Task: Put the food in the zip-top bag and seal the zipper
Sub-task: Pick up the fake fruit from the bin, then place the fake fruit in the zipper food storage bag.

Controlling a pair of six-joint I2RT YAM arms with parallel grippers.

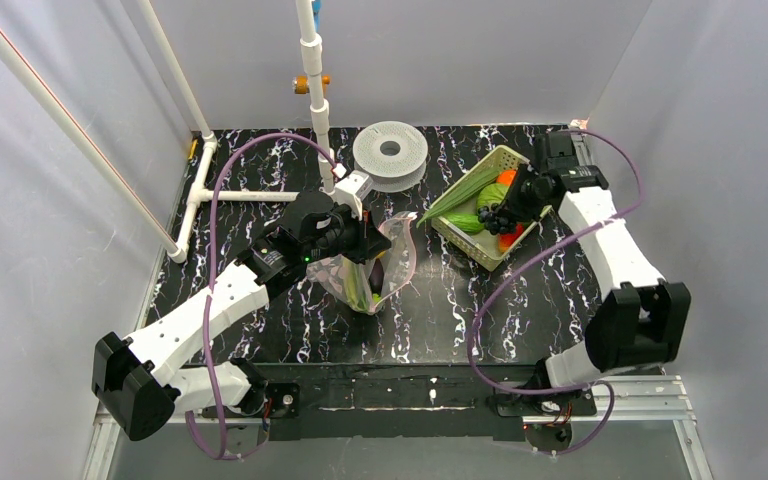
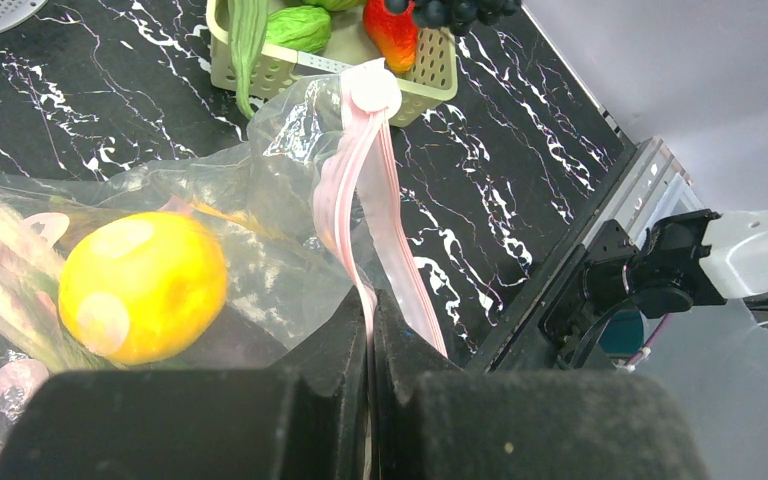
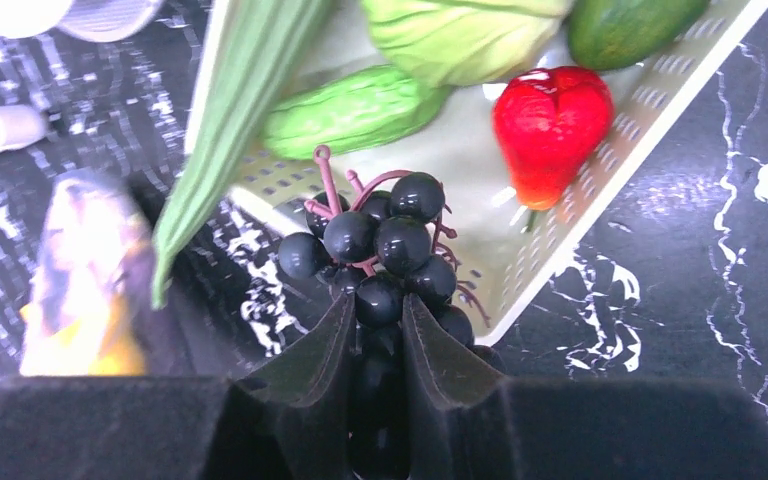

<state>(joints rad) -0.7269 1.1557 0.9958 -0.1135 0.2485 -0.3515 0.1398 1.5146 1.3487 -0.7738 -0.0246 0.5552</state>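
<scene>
The clear zip-top bag (image 1: 392, 262) stands mid-table, held up by my left gripper (image 2: 372, 312), which is shut on its pink zipper (image 2: 360, 190). A yellow piece (image 2: 142, 285) and pale green stalks lie inside the bag. My right gripper (image 3: 375, 315) is shut on a bunch of black grapes (image 3: 380, 245) just above the near edge of the yellow-green basket (image 3: 570, 225). In the basket lie a long green stalk (image 3: 230, 120), a small green piece (image 3: 350, 110), a pale green head (image 3: 460, 35), a red piece (image 3: 550, 125) and a dark green rounded piece.
A white perforated disc (image 1: 390, 150) lies at the back centre. A white pipe frame (image 1: 315, 90) rises behind the bag and runs left along the table. An orange ball (image 1: 506, 177) sits in the basket. Grey walls enclose the black marbled table (image 1: 430, 310).
</scene>
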